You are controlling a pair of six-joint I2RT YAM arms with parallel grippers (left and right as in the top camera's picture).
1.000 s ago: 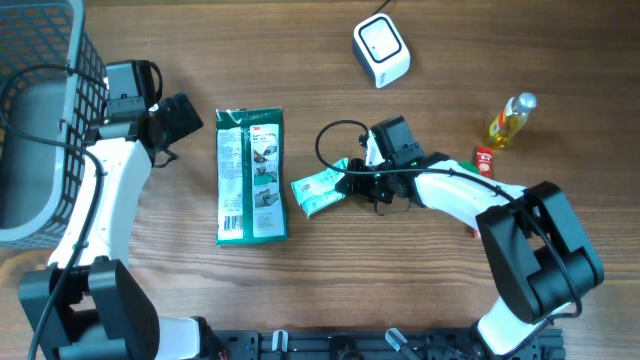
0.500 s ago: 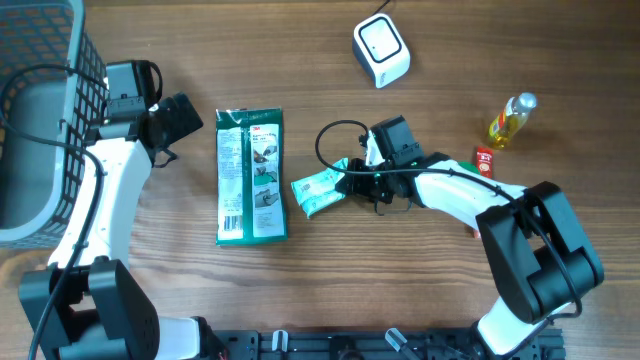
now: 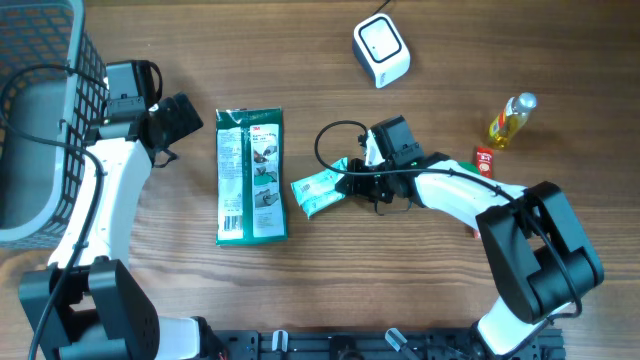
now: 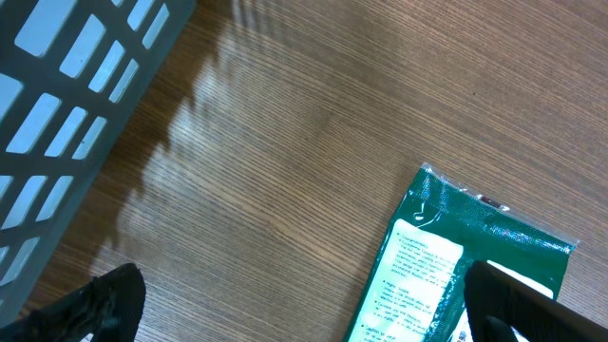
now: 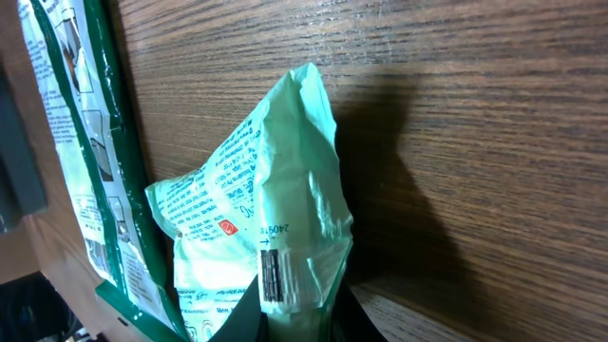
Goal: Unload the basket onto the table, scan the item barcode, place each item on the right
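Observation:
A small light-green packet (image 3: 318,192) lies at the table's middle, its end pinched by my right gripper (image 3: 352,180), which is shut on it. In the right wrist view the packet (image 5: 285,209) rises crumpled from between the dark fingers of that gripper (image 5: 294,321), and its black barcode (image 5: 272,275) faces the camera. The white scanner (image 3: 381,50) stands at the far side, apart from the packet. My left gripper (image 3: 178,118) hangs open over bare wood, left of a big dark-green pack (image 3: 251,176). Its fingertips (image 4: 109,304) frame the wood and the pack's corner (image 4: 446,256).
A grey basket (image 3: 40,120) fills the far left, and its wall (image 4: 76,85) shows in the left wrist view. A yellow oil bottle (image 3: 510,118) and a small red box (image 3: 485,160) stand at the right. A black cable (image 3: 330,135) loops by the right wrist.

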